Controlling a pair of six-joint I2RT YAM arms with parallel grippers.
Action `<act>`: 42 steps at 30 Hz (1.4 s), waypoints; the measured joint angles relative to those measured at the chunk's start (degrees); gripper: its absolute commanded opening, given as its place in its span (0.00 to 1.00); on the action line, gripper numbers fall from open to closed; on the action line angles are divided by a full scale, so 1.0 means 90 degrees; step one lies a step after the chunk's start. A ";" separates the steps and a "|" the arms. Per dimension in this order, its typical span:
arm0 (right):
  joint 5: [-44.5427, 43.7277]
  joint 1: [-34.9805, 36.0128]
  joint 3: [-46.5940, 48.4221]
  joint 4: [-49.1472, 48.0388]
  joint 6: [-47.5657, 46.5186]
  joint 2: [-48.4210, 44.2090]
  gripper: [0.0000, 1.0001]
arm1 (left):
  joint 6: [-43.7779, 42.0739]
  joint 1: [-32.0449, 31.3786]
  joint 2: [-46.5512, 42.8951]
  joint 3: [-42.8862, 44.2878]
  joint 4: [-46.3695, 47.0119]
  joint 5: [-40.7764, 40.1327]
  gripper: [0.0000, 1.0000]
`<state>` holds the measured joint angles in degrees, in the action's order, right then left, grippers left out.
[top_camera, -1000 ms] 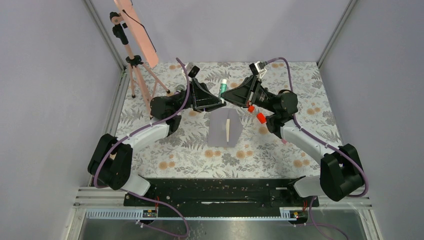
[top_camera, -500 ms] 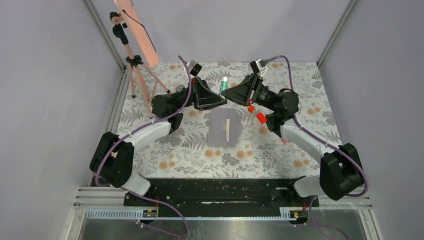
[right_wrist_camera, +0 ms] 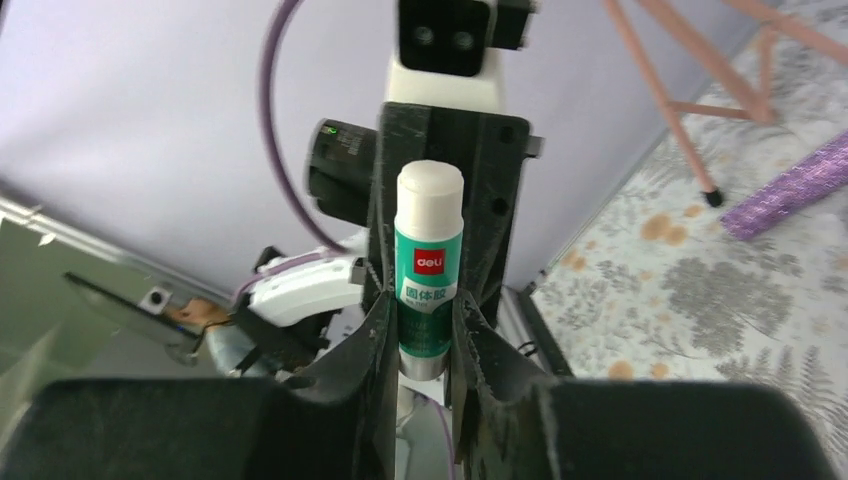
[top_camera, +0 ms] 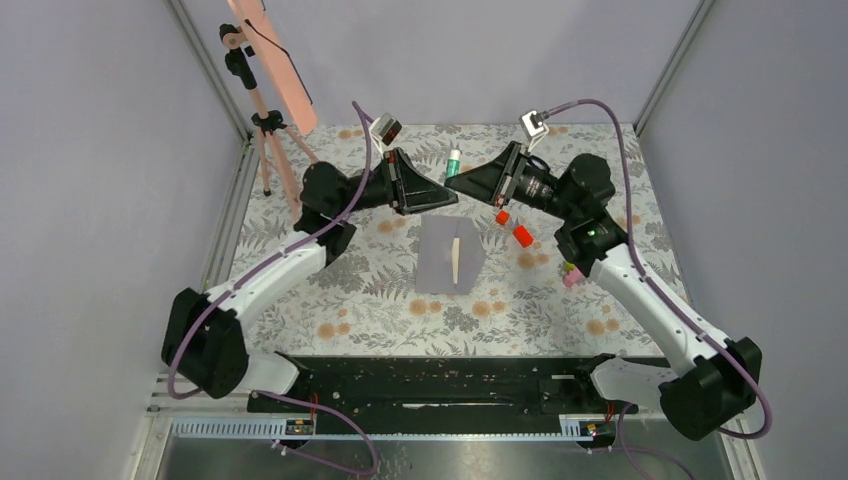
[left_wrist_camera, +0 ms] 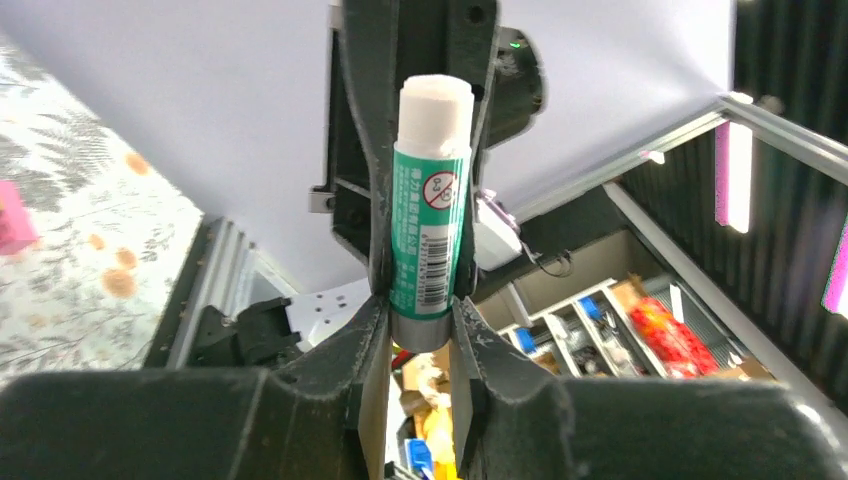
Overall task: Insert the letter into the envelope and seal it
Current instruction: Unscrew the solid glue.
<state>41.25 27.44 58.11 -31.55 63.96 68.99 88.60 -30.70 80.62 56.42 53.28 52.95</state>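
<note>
The grey-lilac envelope (top_camera: 436,256) lies flat mid-table, with a narrow cream strip of the letter (top_camera: 457,258) showing on it. My left gripper (top_camera: 449,197) and right gripper (top_camera: 451,183) meet tip to tip above the table behind the envelope. Both are shut on a green glue stick (top_camera: 453,160) with a white top. In the left wrist view the stick (left_wrist_camera: 430,230) stands between my left gripper's (left_wrist_camera: 421,318) tips, with the other gripper's fingers (left_wrist_camera: 356,170) flanking it. The right wrist view shows the same stick (right_wrist_camera: 428,285) in my right gripper (right_wrist_camera: 425,322).
A pink tripod (top_camera: 268,135) with a pink panel stands at the back left. Two small red pieces (top_camera: 521,236) lie right of the envelope, and a small pink piece (top_camera: 572,277) lies farther right. Grey walls enclose the floral mat (top_camera: 350,300).
Both grippers have moved a little towards the back with the glue stick held between them. The envelope and letter have not moved.
</note>
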 measured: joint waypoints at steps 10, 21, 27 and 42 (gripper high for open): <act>-0.1615 0.0478 0.1399 0.3385 -0.2091 -0.0248 0.00 | -0.3553 -0.0376 -0.0668 0.1734 -0.5598 -0.1214 0.22; -0.1268 0.0780 0.0993 0.4231 -0.3621 -0.0250 0.00 | -0.4614 -0.0595 -0.0724 0.1739 -0.7516 -0.0981 0.62; -0.1073 0.0857 0.0743 0.4952 -0.4796 -0.0743 0.00 | -0.4741 0.0000 -0.1107 0.1736 -0.7684 -0.0576 0.63; -0.0952 0.0862 0.0748 0.5166 -0.5421 -0.0872 0.00 | -0.4435 -0.0056 -0.1222 0.1644 -0.7198 -0.0495 0.75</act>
<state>32.69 35.20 64.84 14.94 15.18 61.14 48.69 -31.20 69.63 71.22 -11.51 48.49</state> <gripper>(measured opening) 0.236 0.751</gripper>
